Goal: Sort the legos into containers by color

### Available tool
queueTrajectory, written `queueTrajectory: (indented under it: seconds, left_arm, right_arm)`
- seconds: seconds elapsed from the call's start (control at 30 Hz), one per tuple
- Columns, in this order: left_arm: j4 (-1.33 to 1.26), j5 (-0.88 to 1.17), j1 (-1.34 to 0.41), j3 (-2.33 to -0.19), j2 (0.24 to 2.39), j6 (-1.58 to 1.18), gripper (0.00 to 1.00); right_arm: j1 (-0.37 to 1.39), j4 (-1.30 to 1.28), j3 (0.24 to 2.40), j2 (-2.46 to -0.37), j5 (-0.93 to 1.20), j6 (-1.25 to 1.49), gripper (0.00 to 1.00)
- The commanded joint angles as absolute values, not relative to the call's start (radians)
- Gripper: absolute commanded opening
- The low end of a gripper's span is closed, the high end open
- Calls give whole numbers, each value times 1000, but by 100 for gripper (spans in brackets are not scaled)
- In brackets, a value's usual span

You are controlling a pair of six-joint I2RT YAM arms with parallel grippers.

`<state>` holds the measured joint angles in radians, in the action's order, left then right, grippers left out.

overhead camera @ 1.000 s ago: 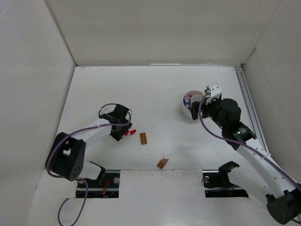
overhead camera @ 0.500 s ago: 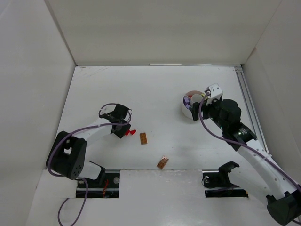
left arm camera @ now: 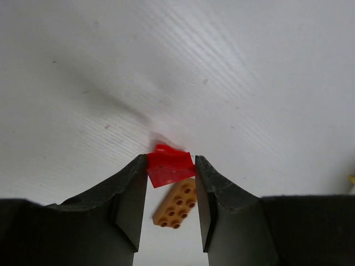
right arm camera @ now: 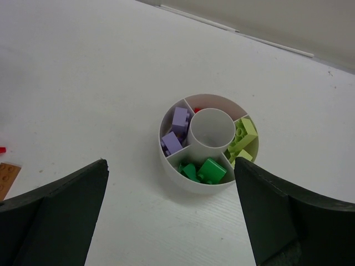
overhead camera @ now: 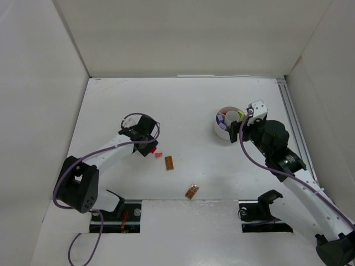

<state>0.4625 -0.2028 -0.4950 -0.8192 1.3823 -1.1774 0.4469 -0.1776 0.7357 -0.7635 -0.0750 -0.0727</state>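
The left pincer (left arm camera: pixel 171 176), left of centre in the overhead view, is nearly closed and pinches a red lego (left arm camera: pixel 168 165) between its two dark fingers, each pressed against one side. I cannot tell whether the lego is off the tabletop (overhead camera: pixel 183 111). Just past it an orange lego (left arm camera: pixel 176 208) lies flat, studs up. A brown lego (overhead camera: pixel 192 191) sits alone lower in the overhead view, near the front edge.

The right pincer (right arm camera: pixel 172 221) hangs spread wide with nothing in it, above the round white dish (right arm camera: pixel 188 185) at the right of the overhead view. In its wedges are purple legos (right arm camera: pixel 176 130) at left, green legos (right arm camera: pixel 204 170) at the bottom, yellow-green legos (right arm camera: pixel 243 137) at right and a sliver of red (right arm camera: pixel 197 110) at the top.
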Motion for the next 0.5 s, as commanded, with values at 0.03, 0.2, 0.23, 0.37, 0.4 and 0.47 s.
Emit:
queueTrajectory:
  seconds: [0.03,0.2,0.23,0.37,0.4,0.47]
  left_arm:
    - [476,-229,-517,-940,1315,-1103,27]
    - [463,-238,-567,-1057,1342,-1046,25]
    - [463,-238,-568,-1080,1353,-1034,25]
    - [341,-181,-604,-1202,1445,-934,25]
    - [310,-164,-618,-1265,1503,-864,25]
    - [275,-112,-675,-1356,1580,-787,25]
  right_arm:
    - [459,-158,733,-709,-132,-44,100]
    - [459,-167,733,-672,-155,-26,100]
    - [459,-167,733,-661,-164,-26,100]
    - [459,-186,733,-624,-241,20,100]
    - [459,-198,733,-603,-262,43,100]
    - [459,-224,733,-580,-317,52,100]
